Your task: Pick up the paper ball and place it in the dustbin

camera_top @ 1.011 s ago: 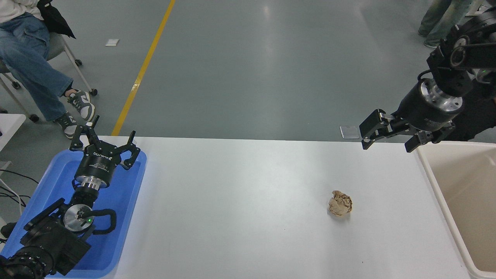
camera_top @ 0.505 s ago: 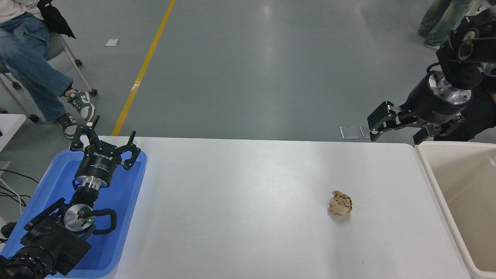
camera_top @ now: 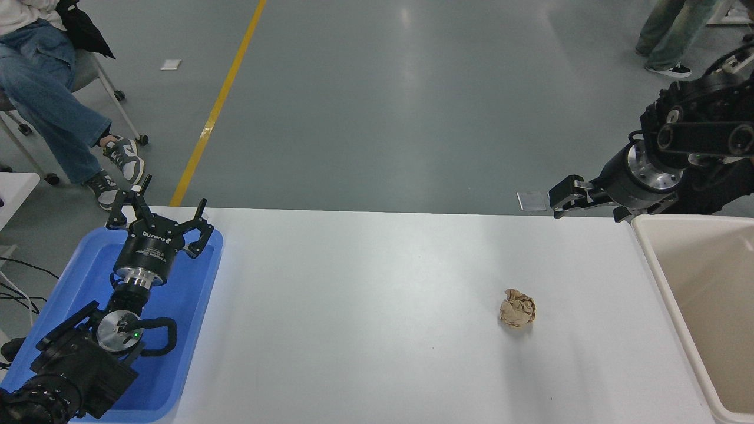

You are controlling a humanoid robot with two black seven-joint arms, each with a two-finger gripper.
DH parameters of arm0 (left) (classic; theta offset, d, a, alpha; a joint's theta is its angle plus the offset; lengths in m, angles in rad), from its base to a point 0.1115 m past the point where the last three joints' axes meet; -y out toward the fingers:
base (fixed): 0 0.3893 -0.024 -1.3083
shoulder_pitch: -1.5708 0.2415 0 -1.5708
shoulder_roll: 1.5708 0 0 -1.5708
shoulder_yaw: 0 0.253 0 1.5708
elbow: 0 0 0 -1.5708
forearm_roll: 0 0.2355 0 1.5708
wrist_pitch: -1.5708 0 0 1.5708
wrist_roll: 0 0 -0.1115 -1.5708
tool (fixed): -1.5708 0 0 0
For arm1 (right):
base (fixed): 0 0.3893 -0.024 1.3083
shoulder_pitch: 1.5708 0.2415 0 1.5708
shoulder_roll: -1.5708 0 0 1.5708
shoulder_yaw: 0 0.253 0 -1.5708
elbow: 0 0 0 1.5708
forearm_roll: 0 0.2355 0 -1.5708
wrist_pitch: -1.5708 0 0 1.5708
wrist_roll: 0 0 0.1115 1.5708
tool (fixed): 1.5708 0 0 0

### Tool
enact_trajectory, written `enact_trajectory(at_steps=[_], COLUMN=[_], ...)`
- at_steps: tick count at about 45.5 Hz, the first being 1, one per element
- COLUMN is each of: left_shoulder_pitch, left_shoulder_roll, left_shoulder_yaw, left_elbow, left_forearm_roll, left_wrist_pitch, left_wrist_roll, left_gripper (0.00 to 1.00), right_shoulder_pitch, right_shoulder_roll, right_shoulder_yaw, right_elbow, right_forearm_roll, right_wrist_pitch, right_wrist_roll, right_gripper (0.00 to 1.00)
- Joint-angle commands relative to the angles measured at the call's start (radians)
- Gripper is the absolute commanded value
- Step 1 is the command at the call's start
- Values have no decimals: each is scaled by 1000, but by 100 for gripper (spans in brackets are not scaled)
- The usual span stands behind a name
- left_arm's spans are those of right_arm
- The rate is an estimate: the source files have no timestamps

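Note:
The paper ball point(camera_top: 518, 308), a crumpled tan-brown wad, lies alone on the white table point(camera_top: 365, 306), right of the middle. The dustbin point(camera_top: 664, 282), cream-beige with a thick rim, stands at the table's right end and is partly cut off by the picture edge. My right gripper point(camera_top: 587, 212) is open and empty. It hangs at the table's far edge, next to the bin's far left corner, well beyond the ball. My left gripper point(camera_top: 162, 210) is open and empty, parked over the blue tray at the lower left.
A shallow blue tray point(camera_top: 194, 306) sits at the table's left end under the left arm. A seated person's legs point(camera_top: 53, 112) are at the top left. Another person's legs point(camera_top: 671, 29) are at the top right, beyond the table.
The right wrist has swung: it rose and went right, then came back down to the table's far edge, now lying flatter. The paper ball and the left arm have not moved.

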Motion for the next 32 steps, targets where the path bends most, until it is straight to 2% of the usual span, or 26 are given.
enact_trajectory(at_steps=[1,12,32], left_shoulder_pitch=[0,0,0], left_shoulder_roll=[1,-1,-1], left_shoulder_yaw=[0,0,0], left_elbow=[-1,0,0], left_forearm_roll=[0,0,0], left_wrist_pitch=[0,0,0], left_wrist_roll=[0,0,0], left_gripper=[100,100,100], right_shoulder_pitch=[-110,-224,-511], right_shoulder_roll=[51,85,149], right_shoulder_yaw=[29,84,152], right_elbow=[-5,-24,-243], right_forearm_roll=[-3,-3,0], right_wrist_pitch=[-119,-191,-352], right_wrist_roll=[0,0,0], right_gripper=[100,100,100])
